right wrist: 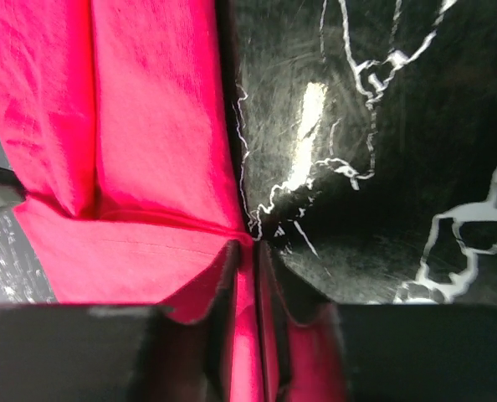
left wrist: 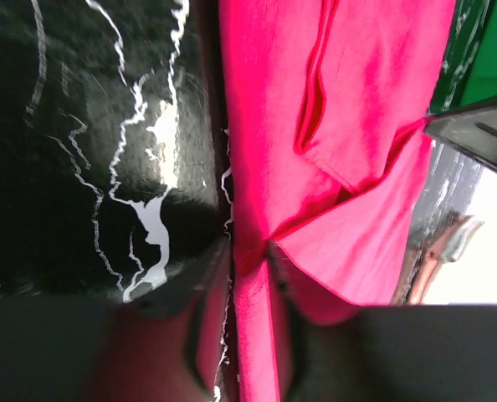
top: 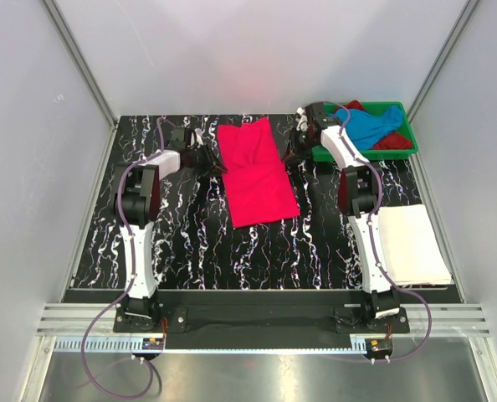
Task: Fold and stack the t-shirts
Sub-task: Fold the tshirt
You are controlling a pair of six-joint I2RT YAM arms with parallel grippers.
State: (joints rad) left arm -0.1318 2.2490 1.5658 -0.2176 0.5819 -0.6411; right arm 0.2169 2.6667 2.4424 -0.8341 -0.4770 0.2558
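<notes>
A hot pink t-shirt (top: pixel 257 172) lies as a long folded strip in the middle of the black marbled table. My left gripper (top: pixel 208 157) sits at its far left edge, and in the left wrist view (left wrist: pixel 248 251) its fingers are slightly open around a ridge of the pink cloth (left wrist: pixel 366 109). At the far right edge, my right gripper (top: pixel 297 144) is likewise slightly open; in the right wrist view (right wrist: pixel 248 247) it is at the pink hem (right wrist: pixel 148 126). A sky blue t-shirt (top: pixel 374 126) and a dark red t-shirt (top: pixel 395 141) lie bunched in the tray. A folded white t-shirt (top: pixel 412 243) rests near right.
The green plastic tray (top: pixel 410 127) stands at the far right corner, just behind my right arm; its corner shows in the left wrist view (left wrist: pixel 491 67). White walls with metal rails close in the table on three sides.
</notes>
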